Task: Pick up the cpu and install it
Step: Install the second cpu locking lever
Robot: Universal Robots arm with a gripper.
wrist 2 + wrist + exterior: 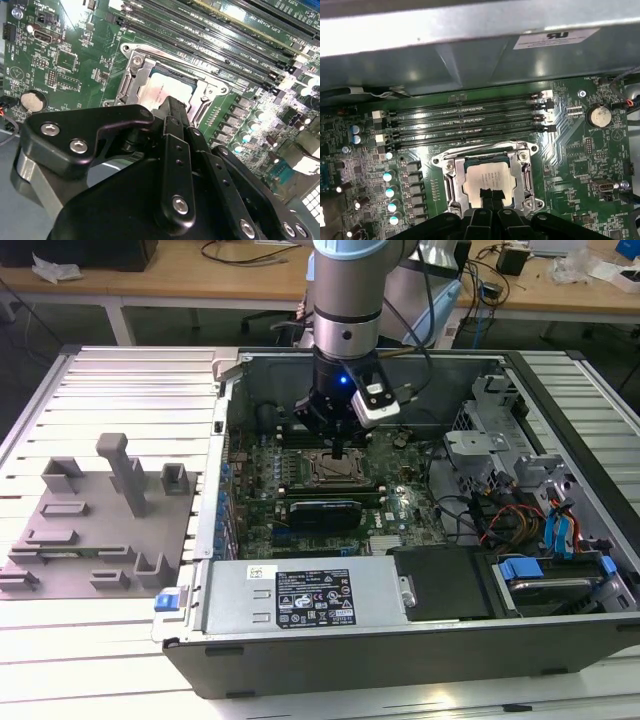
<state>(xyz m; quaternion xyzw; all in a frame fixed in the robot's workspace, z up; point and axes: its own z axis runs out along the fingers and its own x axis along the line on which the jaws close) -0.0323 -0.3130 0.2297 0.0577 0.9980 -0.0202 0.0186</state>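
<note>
While the gripper point(491, 194) is hanging with its two black fingers pressed together and nothing pinched between them, the tips are pointing down at the near edge of the cpu point(487, 176); whether they are touching its top I cannot tell. The cpu is lying flat with its silvery face up, sitting inside the socket frame point(451, 175), whose metal rim is ringing it on all sides. In the second wrist view the gripper's own black body is blocking the nearer part of the chip and the socket.

Around the socket the green motherboard point(580, 160) is spreading out, with a row of small capacitors point(390, 192) standing on one side and a coin battery point(598, 116) sitting well apart on the other. Beyond the socket, long dark memory slots point(470, 120) are running side by side. Behind them the grey case wall point(470, 65) is rising, carrying a white sticker point(555, 37).

In the exterior view the arm point(345, 310) is reaching straight down into the open computer case point(350, 665), past the power supply point(240, 595) lying along the near side. Outside the case, at the exterior view's left, a grey fixture plate point(90, 530) is resting on the slatted table point(100, 650).
</note>
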